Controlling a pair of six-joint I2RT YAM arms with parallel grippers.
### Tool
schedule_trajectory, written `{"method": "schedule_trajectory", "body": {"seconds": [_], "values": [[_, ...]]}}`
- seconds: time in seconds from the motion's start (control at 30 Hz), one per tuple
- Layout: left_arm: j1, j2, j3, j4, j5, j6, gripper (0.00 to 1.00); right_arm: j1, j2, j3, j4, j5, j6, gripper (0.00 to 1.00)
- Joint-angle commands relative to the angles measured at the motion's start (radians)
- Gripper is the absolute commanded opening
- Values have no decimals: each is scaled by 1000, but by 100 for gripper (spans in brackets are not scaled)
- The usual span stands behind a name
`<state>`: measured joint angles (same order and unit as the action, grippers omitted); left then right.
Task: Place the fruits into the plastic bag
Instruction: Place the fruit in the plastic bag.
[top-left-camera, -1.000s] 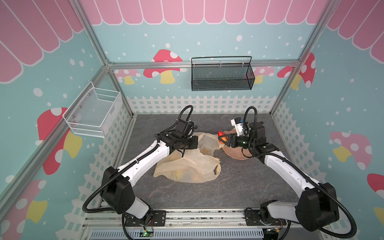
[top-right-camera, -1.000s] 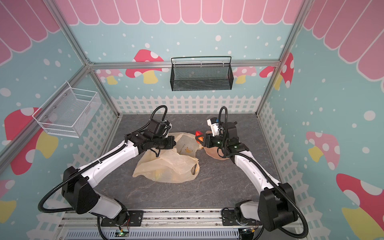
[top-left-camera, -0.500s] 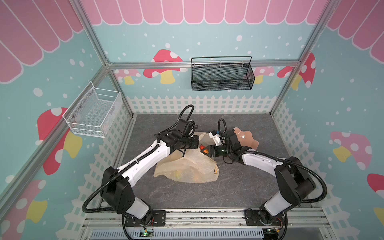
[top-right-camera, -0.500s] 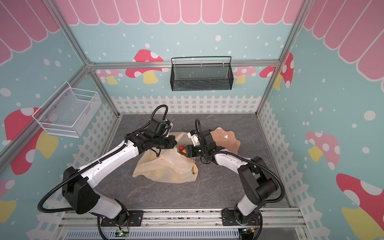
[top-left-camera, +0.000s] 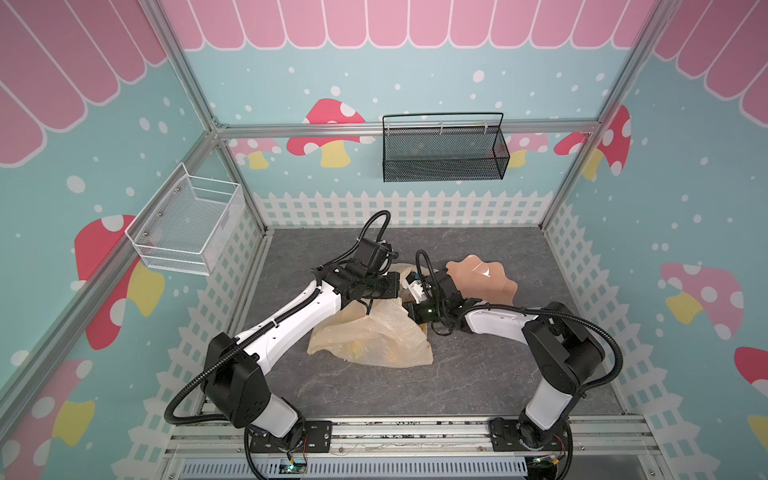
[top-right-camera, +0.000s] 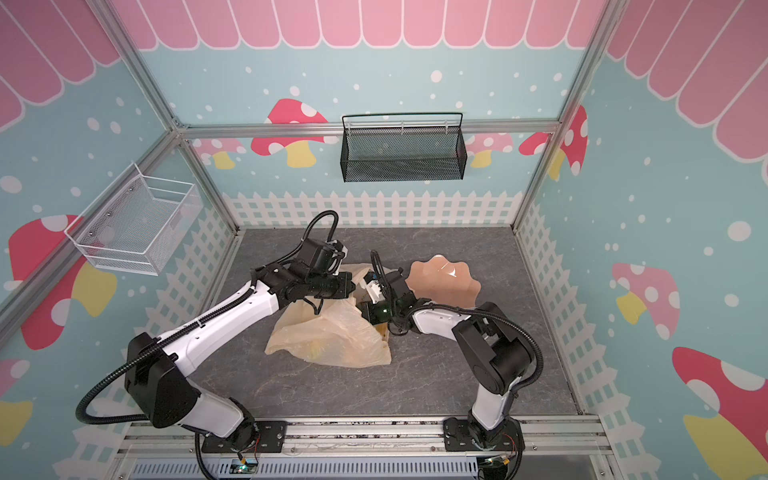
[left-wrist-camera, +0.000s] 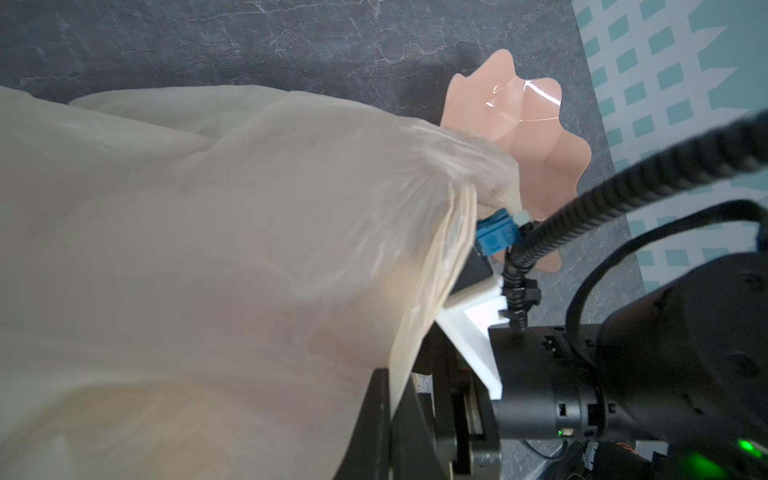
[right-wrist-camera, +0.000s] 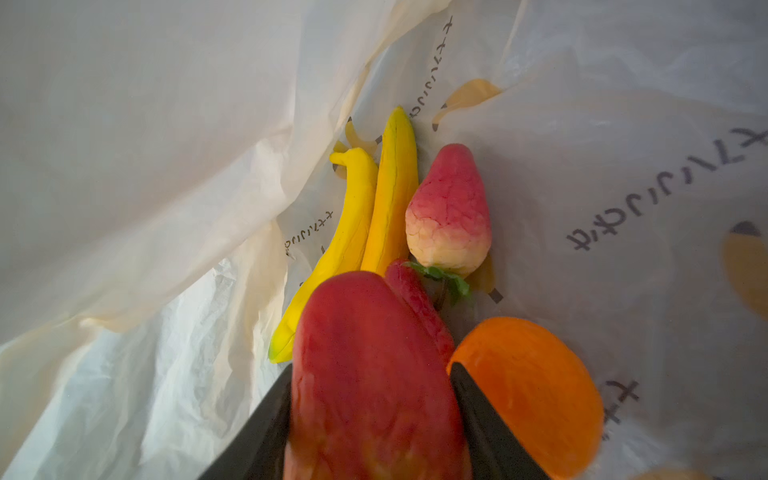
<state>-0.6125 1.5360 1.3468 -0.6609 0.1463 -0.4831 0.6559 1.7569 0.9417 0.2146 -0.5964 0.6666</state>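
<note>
The cream plastic bag lies crumpled mid-table. My left gripper is shut on the bag's rim and holds the mouth up. My right gripper reaches into that mouth, shut on a red fruit; in both top views its fingers are hidden by the bag. Inside the bag lie two yellow bananas, a pink-red lumpy fruit, a red green-leafed one and an orange tangerine.
The pink scalloped bowl sits just behind the right wrist and shows no fruit in it. A black mesh basket hangs on the back wall, a white wire basket on the left wall. White fence panels ring the table.
My right gripper has carried the red fruit from above the bowl leftward and down into the bag's mouth. The left gripper has kept its hold on the bag's rim.
</note>
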Motion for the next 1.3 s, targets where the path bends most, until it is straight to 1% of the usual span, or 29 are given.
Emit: {"method": "schedule_trajectory", "body": {"seconds": [0.0,0.23,0.33,0.6,0.8,0.87,0.9,0.93,1.03,1.07,1.17,1.27], "values": [[-10,12,29,-6,-8,-6,0,14,28,41,30,-14,14,38],[-17,10,28,-6,-9,-8,0,18,76,87,33,-32,30,38],[-18,9,25,-6,-11,-5,0,17,96,95,71,-53,60,38],[-18,11,12,-6,-13,-3,0,22,189,106,272,-139,222,39],[-18,4,3,-13,-20,3,0,34,245,143,346,-184,295,41],[-17,4,2,-12,-22,3,0,40,255,150,361,-192,309,46],[-17,4,1,-13,-23,3,0,42,257,153,360,-193,314,51],[-17,4,0,-13,-24,2,0,44,257,155,362,-196,317,58],[-18,1,-4,-12,-28,3,0,44,251,154,358,-212,317,82],[-15,0,-6,-13,-28,4,0,44,244,150,356,-215,317,86],[-10,-9,-11,-13,-30,5,0,41,225,130,350,-226,320,92],[1,-18,-20,-13,-31,6,0,40,205,118,347,-233,315,94]]}}
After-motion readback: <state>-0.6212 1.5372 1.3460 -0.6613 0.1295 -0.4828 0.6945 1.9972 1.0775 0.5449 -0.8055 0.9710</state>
